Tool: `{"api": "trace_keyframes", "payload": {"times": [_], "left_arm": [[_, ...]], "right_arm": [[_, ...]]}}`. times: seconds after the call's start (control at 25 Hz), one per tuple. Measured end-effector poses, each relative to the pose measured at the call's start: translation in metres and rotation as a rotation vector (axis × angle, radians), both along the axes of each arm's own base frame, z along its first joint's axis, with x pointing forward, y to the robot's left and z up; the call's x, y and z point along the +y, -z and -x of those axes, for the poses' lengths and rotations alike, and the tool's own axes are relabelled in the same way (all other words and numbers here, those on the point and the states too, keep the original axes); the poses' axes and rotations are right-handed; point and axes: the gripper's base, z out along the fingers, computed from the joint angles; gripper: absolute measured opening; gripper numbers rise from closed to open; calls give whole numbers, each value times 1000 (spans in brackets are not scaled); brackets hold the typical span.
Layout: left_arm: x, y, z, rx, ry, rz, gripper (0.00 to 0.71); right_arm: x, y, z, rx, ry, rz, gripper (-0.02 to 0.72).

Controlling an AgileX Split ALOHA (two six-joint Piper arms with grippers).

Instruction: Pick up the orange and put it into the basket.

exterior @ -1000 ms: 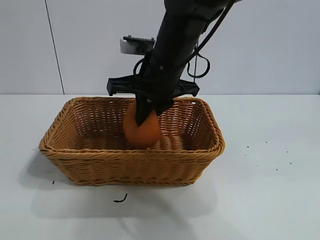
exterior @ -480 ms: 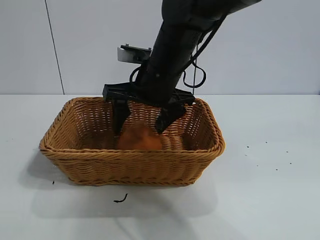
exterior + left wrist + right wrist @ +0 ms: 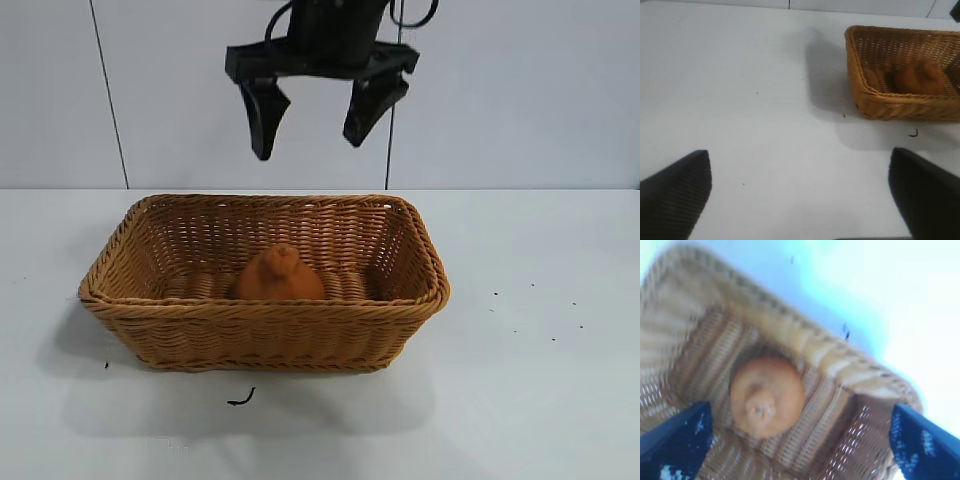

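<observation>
One second back the right gripper (image 3: pixel 314 124) clasped the orange (image 3: pixel 279 276); now it hangs wide open, well above the fruit lying in the basket (image 3: pixel 410 300), so the placement looks done.

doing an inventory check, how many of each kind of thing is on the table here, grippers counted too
orange: 1, lying inside the basket
basket: 1, on the white table
right gripper: 1, open and empty above the basket
left gripper: 1, open and empty, off to the side of the basket
total: 4
</observation>
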Motion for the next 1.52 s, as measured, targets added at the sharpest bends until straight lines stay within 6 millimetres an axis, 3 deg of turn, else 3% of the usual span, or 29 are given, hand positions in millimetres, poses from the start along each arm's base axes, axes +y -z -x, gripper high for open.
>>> {"api": "trace_keyframes", "payload": {"times": [0.16, 0.4, 0.6, 0.72, 0.88, 1.0, 1.16, 1.32, 1.52], "left_arm": [[0, 0, 0, 0, 0, 0, 692], [0, 0, 0, 0, 0, 0, 692], [0, 0, 0, 0, 0, 0, 692], [0, 0, 0, 0, 0, 0, 692], [0, 0, 0, 0, 0, 0, 692], [0, 0, 0, 0, 0, -1, 692], [0, 0, 0, 0, 0, -1, 692], [0, 0, 0, 0, 0, -1, 692], [0, 0, 0, 0, 0, -1, 692]], "right_arm": [[-37, 0, -19, -1, 87, 16, 689], [-126, 0, -49, -7, 283, 37, 692], [-189, 0, -60, -5, 418, 41, 694], [-205, 0, -61, 3, 455, 15, 696], [-203, 2, -60, 15, 453, -6, 696], [-197, 3, -51, 47, 429, -9, 696], [-197, -3, -23, 88, 414, -3, 696], [-200, -15, 20, 120, 389, 11, 696], [-203, -28, 90, 149, 375, -6, 696]]}}
